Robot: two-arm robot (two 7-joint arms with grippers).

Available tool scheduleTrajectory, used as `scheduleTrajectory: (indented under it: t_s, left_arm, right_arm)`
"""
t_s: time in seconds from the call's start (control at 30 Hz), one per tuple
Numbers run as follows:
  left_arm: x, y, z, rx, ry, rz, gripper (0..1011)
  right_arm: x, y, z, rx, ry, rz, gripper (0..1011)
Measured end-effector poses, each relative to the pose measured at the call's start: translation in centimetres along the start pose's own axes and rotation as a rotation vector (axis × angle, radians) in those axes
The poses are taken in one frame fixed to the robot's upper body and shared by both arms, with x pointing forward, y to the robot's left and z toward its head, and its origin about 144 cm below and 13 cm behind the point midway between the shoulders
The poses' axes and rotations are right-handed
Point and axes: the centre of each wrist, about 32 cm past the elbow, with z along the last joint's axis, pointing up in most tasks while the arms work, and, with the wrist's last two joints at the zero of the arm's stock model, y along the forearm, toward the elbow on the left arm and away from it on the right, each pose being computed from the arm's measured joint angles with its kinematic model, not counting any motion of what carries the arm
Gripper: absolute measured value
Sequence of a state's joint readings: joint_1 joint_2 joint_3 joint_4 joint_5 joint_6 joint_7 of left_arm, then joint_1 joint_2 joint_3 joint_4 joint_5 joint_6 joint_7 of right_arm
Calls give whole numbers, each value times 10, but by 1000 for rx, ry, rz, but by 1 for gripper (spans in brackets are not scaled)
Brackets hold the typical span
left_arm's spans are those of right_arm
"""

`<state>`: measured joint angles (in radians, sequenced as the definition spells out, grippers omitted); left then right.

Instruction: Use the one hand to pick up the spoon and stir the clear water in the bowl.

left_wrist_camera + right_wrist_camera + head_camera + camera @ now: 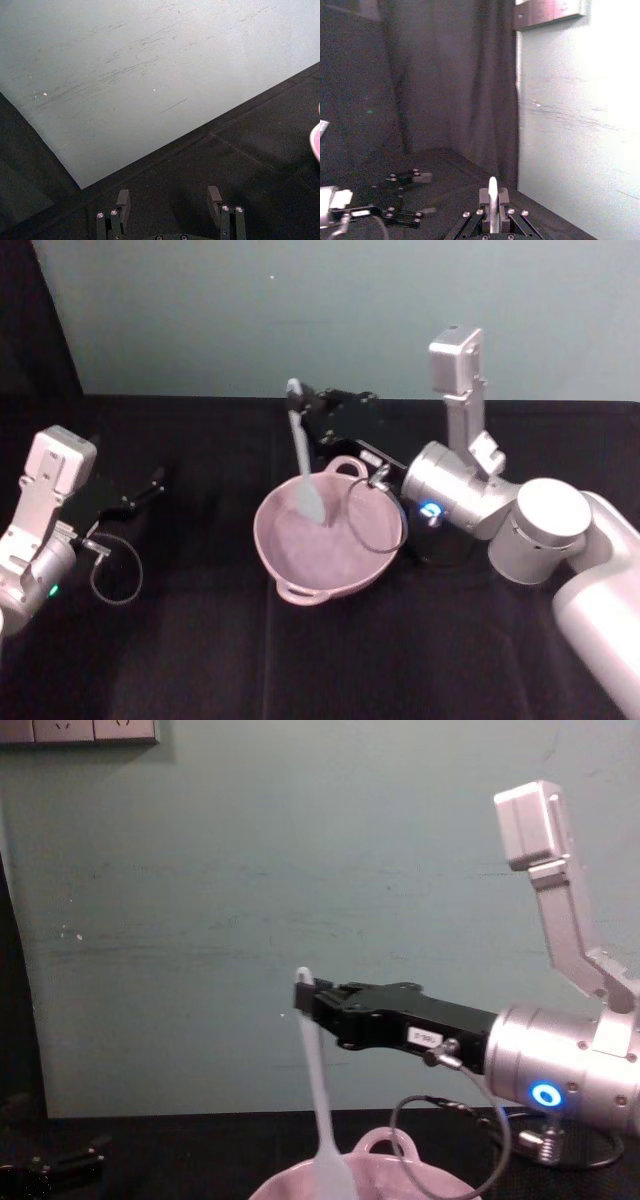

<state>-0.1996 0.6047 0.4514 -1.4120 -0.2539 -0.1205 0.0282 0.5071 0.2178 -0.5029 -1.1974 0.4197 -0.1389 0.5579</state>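
The pale pink bowl [300,592] sits mid-table, and its rim [400,1172] rises at the chest view's bottom edge. A white spoon [301,455] stands nearly upright with its scoop end down inside the bowl. My right gripper [303,405] is shut on the top of the spoon's handle, reaching in from the right above the bowl's far rim. The chest view shows the same grip [305,992] on the spoon [320,1100], and the handle tip [492,187] pokes up between the fingers. Water is hard to make out. My left gripper [152,483] rests open at the far left.
The table wears a black cloth [200,660], with a pale green wall [300,310] behind it. A black cable [375,530] from the right wrist loops over the bowl's right side. Another cable loop [115,575] lies by the left arm. The bowl's edge [316,140] shows beside the left gripper [169,197].
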Motion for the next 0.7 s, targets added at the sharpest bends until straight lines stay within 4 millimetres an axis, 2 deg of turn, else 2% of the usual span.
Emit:
scheduleTrajectory:
  t_s: [0.1, 0.33, 0.5, 0.7]
  left_arm:
    - [0, 0, 0, 0, 0, 0, 1011]
    - [0, 0, 0, 0, 0, 0, 1011]
    - [0, 0, 0, 0, 0, 0, 1011]
    - [0, 0, 0, 0, 0, 0, 1011]
  right_arm:
    - [9, -10, 0, -3, -6, -43, 108]
    - [15, -32, 5, 0, -22, -93, 108]
    - [11, -47, 9, -8, -31, -103, 108]
    - [-1, -54, 12, -14, -39, -80, 108]
